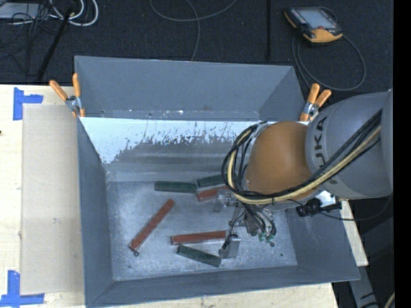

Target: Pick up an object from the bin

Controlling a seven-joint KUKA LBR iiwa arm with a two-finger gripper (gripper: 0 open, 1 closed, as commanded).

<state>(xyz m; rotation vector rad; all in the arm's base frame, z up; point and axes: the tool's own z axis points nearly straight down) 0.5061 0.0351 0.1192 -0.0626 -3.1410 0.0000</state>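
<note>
My gripper (230, 242) hangs low in the bin's right half, under the orange cover, with its fingertips near the floor. Just left of the fingertips lies a reddish-brown flat stick (198, 238), its right end reaching the gripper. Below that stick a dark green stick (198, 256) lies slanted, its right end close under the fingertips. Whether either stick is between the fingers is hidden by the gripper body.
A longer reddish-brown stick (152, 224) lies diagonally at the left of the bin floor. Two dark green sticks (174, 187) and a reddish-brown one (209, 188) lie toward the back, partly under the arm's cover and cables.
</note>
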